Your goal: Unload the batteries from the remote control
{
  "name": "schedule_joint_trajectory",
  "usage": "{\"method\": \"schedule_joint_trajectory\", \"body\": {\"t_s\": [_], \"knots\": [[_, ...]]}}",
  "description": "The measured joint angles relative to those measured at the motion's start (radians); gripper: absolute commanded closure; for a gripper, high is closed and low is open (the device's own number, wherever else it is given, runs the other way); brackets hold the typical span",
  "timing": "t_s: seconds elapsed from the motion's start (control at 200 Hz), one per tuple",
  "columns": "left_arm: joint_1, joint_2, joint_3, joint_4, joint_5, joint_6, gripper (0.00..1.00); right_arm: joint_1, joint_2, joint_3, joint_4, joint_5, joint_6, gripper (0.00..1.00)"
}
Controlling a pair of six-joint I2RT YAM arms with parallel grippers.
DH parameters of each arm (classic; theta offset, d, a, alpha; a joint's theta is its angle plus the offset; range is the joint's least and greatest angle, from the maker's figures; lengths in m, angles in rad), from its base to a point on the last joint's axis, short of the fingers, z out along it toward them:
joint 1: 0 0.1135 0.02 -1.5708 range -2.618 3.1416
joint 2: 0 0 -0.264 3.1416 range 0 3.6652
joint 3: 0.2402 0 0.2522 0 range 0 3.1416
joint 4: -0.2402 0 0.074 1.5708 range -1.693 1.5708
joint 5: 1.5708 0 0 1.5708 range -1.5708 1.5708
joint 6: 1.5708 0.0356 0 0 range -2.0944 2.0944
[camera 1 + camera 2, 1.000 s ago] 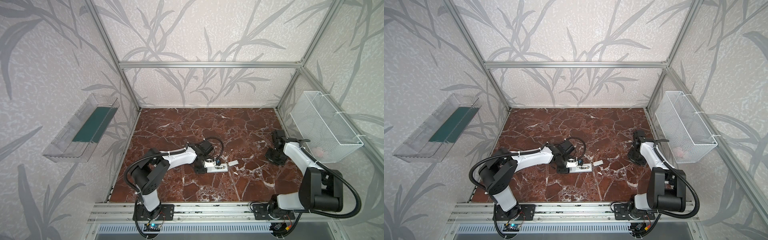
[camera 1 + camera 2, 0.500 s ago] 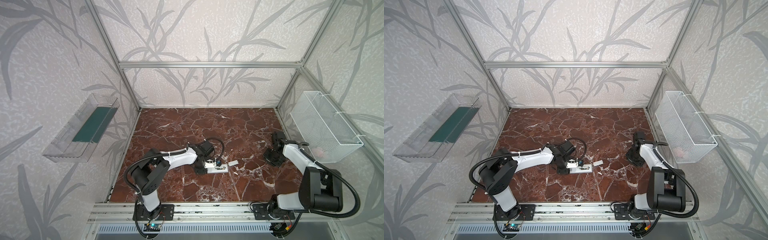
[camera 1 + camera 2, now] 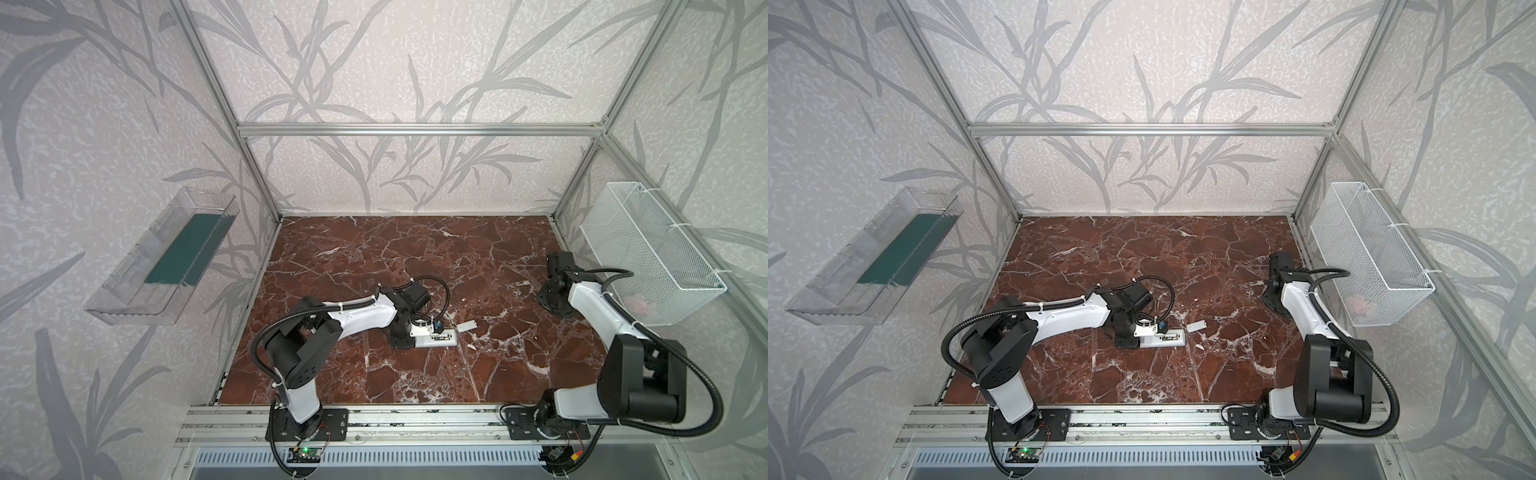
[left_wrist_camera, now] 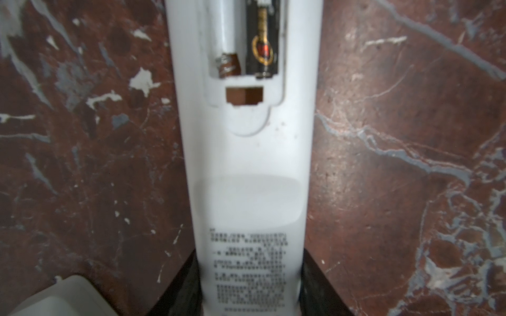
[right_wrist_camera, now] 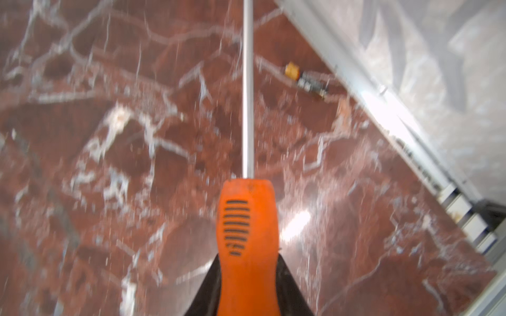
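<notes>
The white remote control lies back-up on the marble floor, in both top views near the middle. My left gripper is shut on its lower end. The battery bay is uncovered. One dark, gold-marked battery sits in one slot; the slot beside it is empty, spring bare. Another battery lies loose on the floor by the frame rail. My right gripper, near the right edge, is shut on an orange-handled screwdriver.
The small white battery cover lies just right of the remote. A white wire basket hangs on the right wall, a clear tray on the left wall. An aluminium rail borders the floor.
The right gripper has shifted slightly near the right edge with the screwdriver in it. The left arm and the remote have stayed put.
</notes>
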Motion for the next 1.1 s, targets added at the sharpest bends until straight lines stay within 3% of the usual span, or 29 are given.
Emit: {"method": "schedule_joint_trajectory", "body": {"t_s": [0.185, 0.54, 1.105], "knots": [[0.000, 0.000, 0.000, 0.000, -0.001, 0.000, 0.73, -0.032, 0.091, 0.028, 0.039, 0.063, 0.000, 1.00], [-0.002, 0.000, 0.000, 0.000, -0.001, 0.000, 0.73, -0.154, 0.215, 0.043, 0.049, -0.008, -0.009, 1.00], [-0.004, 0.000, 0.000, 0.000, -0.002, 0.000, 0.73, -0.164, 0.243, 0.054, 0.052, -0.086, -0.007, 1.00]]}}
